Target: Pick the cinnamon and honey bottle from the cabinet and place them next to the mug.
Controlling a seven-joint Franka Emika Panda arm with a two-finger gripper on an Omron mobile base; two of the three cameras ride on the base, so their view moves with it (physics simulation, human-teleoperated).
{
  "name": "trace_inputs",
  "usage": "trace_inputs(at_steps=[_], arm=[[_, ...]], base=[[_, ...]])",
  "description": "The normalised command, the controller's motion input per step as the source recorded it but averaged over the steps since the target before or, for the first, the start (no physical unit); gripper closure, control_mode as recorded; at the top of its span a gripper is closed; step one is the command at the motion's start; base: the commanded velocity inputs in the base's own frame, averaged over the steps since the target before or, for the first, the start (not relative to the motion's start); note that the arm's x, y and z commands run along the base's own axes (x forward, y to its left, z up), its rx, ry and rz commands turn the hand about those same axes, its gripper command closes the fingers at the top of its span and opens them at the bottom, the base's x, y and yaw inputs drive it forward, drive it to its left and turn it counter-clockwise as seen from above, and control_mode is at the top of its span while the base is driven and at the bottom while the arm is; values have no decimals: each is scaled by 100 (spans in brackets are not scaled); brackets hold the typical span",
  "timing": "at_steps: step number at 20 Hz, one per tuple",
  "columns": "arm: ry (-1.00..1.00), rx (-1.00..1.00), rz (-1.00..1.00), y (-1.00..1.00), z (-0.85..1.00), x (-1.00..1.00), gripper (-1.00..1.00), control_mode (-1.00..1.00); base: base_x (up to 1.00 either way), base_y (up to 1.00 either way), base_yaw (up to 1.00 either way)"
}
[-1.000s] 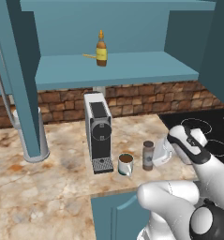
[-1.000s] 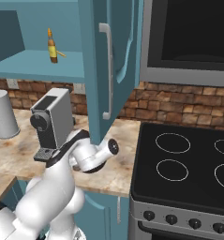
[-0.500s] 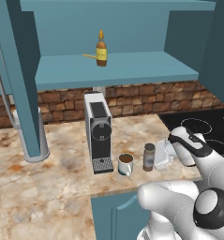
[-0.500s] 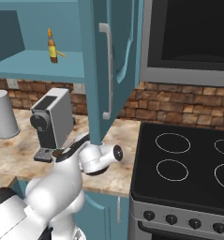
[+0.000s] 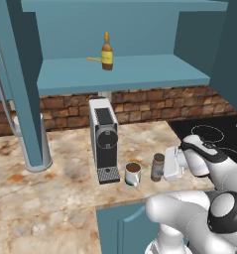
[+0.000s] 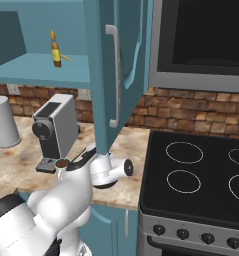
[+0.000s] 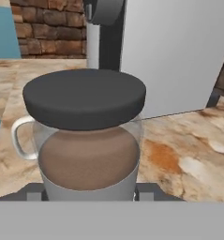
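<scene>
Now the brown grey-lidded cinnamon jar (image 5: 157, 167) stands beside the white coffee mug (image 5: 133, 173).
Gripper (image 5: 172, 164) jaws half-spread around the jar; grip unclear — a careless retreat could tip it.

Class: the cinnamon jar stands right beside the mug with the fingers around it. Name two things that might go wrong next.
1. The cinnamon stands very close to the full mug; a sideways nudge may spill it.
2. The honey bottle waits in the cabinet; the coffee machine below may obstruct the reach.
</scene>
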Motion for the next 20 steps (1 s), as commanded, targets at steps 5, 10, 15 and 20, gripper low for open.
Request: trace_inputs(at_steps=[5,10,15,20], arm=[[-5,0,2,21,-5,4,100,-100],[-1,0,0,31,-9,6,100,-100],[-2,0,0,25,-16,1,100,-100],[-1,0,0,22,-23,0,100,-100]], base=[[0,0,0],[0,0,0],[0,0,0],[0,0,0]])
